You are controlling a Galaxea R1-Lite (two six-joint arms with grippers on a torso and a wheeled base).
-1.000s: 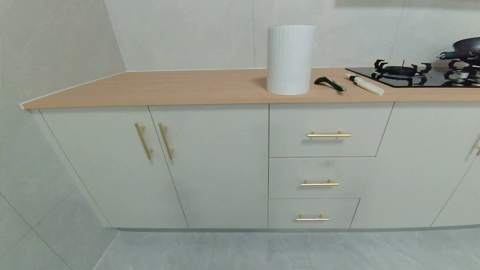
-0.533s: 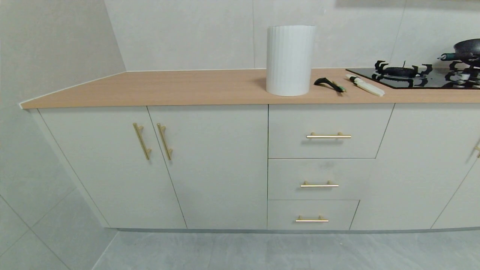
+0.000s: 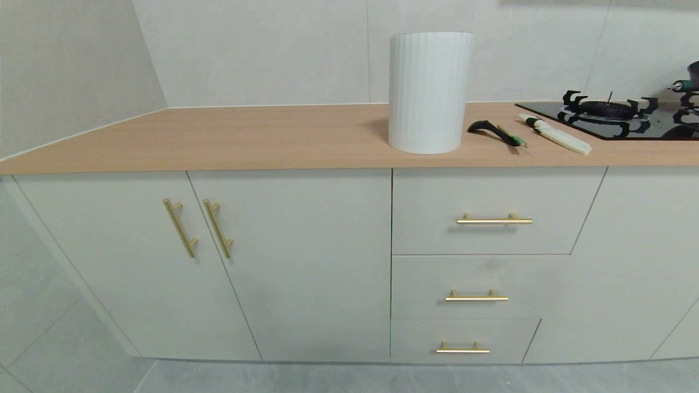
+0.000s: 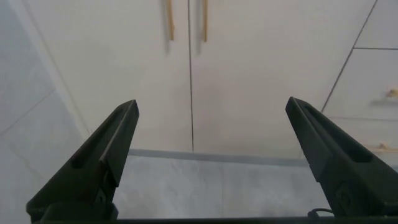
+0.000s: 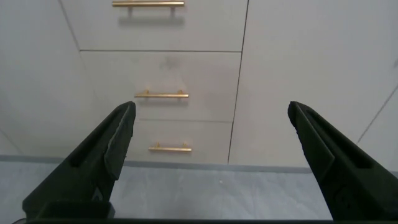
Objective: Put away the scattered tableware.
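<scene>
Everything in the head view sits larger and lower than a second ago, so the camera has drawn nearer to the cabinets. The things on the surface have not shifted against one another.

On the light wooden surface [image 3: 218, 136] stands a tall white ribbed cylindrical container [image 3: 428, 93]. Just beside it, towards the robot's right, lies a black curved-handled utensil with a green tip [image 3: 494, 132]. Near that, and apart from it, lies a long cream-white utensil with a black band [image 3: 554, 134], its far end close to the black glass gas hob [image 3: 606, 117]. Both utensils lie flat and untouched.

The left hand [image 4: 209, 107] is spread wide with nothing between its fingers, and faces the pale cupboard doors [image 4: 249, 74] and the grey floor. The right hand [image 5: 211, 109] is likewise spread and empty, and faces the stack of pale drawers with brass bar handles [image 5: 160, 95]. Both appear to be low, below the level of the surface.

The step in hand looks like the approach: no piece of tableware has been grasped yet. The next move probably calls for lifting an arm to the surface and closing on one utensil along its narrow handle, the right arm being nearer. Whether the pieces belong in the white container or in the top drawer [image 3: 494, 220] cannot be told.

No brand, label or writing can be read.
</scene>
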